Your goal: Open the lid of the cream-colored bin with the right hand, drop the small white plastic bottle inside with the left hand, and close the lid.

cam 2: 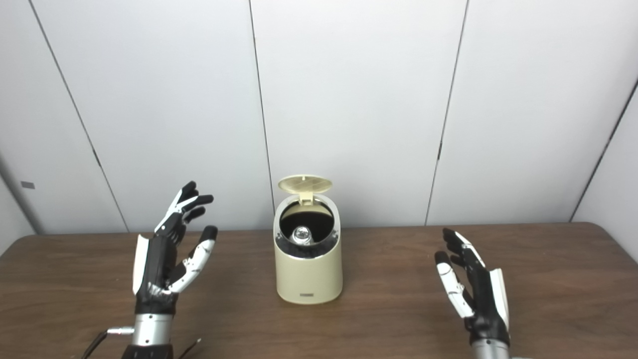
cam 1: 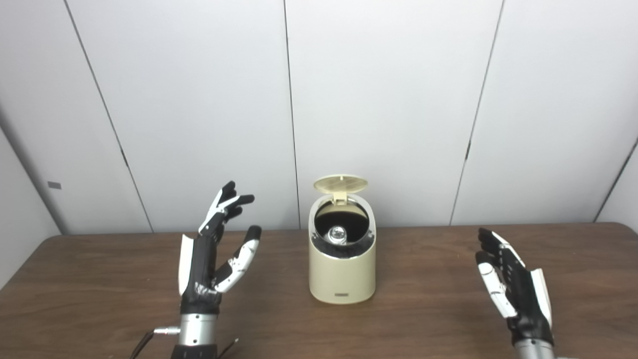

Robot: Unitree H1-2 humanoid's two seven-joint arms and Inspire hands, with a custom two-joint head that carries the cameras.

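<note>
Brown wooden table, white panelled wall.

My left hand is raised upright on its wrist, fingers spread, holding nothing; my right hand is likewise raised, fingers apart, empty.

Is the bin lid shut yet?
No, the lid stands raised at the back of the cream-colored bin, leaving its dark opening uncovered with a small pale object visible inside.
</note>
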